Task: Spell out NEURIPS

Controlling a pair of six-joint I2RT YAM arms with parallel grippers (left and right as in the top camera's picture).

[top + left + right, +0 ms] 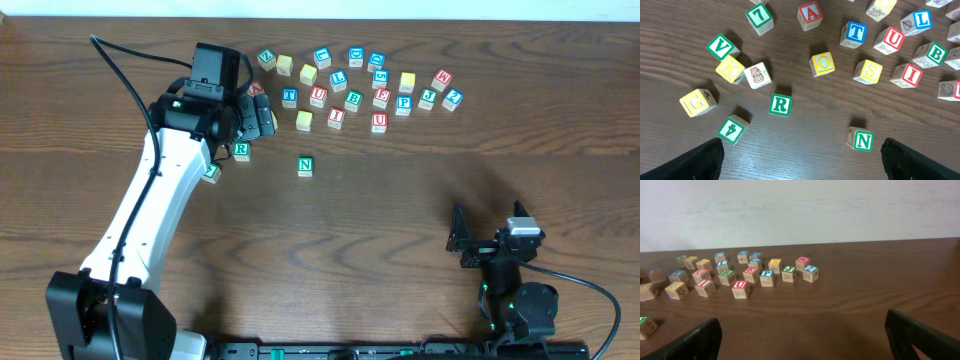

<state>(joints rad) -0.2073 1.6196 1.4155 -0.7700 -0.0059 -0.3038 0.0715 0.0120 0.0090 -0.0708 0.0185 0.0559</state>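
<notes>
**A:** Where are the left arm's fingers right now?

**B:** The left gripper [801,150] hangs over the bench [400,200] with its fingers [695,162] spread wide, one in each lower corner of its wrist view. Bare wood and the green N cube show between them.

**A:** And the letters for the word?

**B:** In that same view the green N cube [861,139] lies near the finger at 5 o'clock, apart from the other cubes. The green R cube [780,105] sits at about 10 o'clock from it, letter up. At 12 o'clock from the N is the yellow S cube [869,71]. The red I cube [906,75] is just beside the S at 3 o'clock. The red U cube [889,40] lies a little farther back, next to a blue T cube [855,33].

**A:** E and P?

**B:** Overhead, they lie in the scatter between 1 and 2 o'clock from the N. The red E cube [381,98] and the blue P cube [403,103] are side by side (the P at 3 o'clock of the E).

**A:** The right arm?

**B:** The right gripper [802,317] is held up over the bench, well apart from every cube, at roughly 4 o'clock from the N in the overhead view. Its fingers also stand wide apart, gripping nothing.
</notes>
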